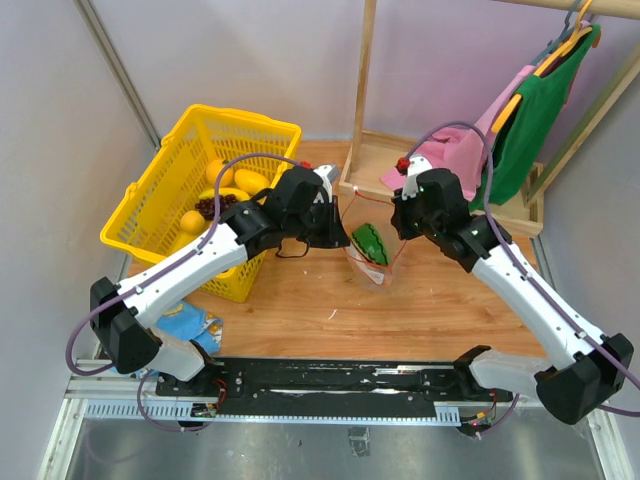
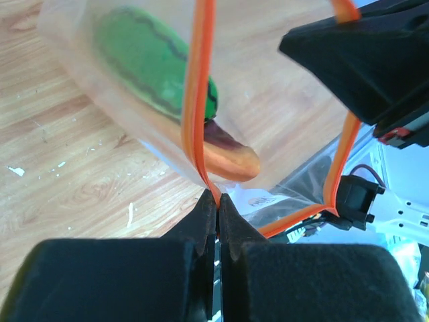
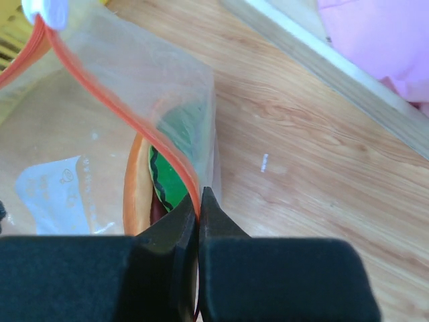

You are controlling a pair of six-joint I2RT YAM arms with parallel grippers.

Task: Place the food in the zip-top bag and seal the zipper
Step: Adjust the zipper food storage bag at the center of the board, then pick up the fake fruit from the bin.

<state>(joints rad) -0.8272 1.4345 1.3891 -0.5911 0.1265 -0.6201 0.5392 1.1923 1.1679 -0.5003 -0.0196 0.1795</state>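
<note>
Watermelon wedge (image 1: 369,242) inside clear bag (image 1: 383,272)

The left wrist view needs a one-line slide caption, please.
Left gripper pinches the orange zipper of the open clear bag, with a watermelon wedge inside.

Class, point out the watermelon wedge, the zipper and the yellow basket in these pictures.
watermelon wedge (image 2: 147,64): left wrist view, green striped rind.
zipper (image 2: 196,87): left wrist view, middle of the near strip.
yellow basket (image 1: 245,117): top external view, far rim.
</note>
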